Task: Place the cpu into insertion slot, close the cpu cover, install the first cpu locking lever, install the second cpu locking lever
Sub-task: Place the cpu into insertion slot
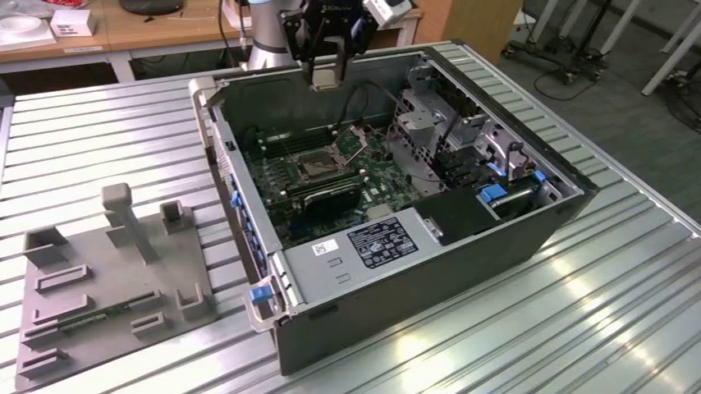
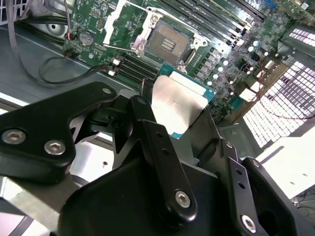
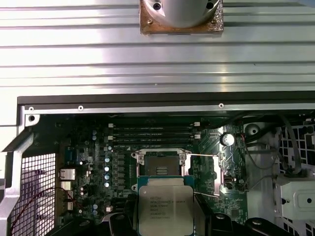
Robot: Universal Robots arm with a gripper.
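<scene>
My gripper hangs above the back wall of the open computer case, shut on the cpu. In both wrist views the cpu is a flat square chip with a silvery top, held by its edges between the black fingers. The insertion slot lies bare on the green motherboard, below and ahead of the chip. The cpu cover stands swung open at the socket's side, with thin wire levers beside it.
The case lies on a ribbed metal table. Long black memory slots run beside the socket. Cables and a drive cage stand near it. A grey fixture plate sits at the exterior view's left.
</scene>
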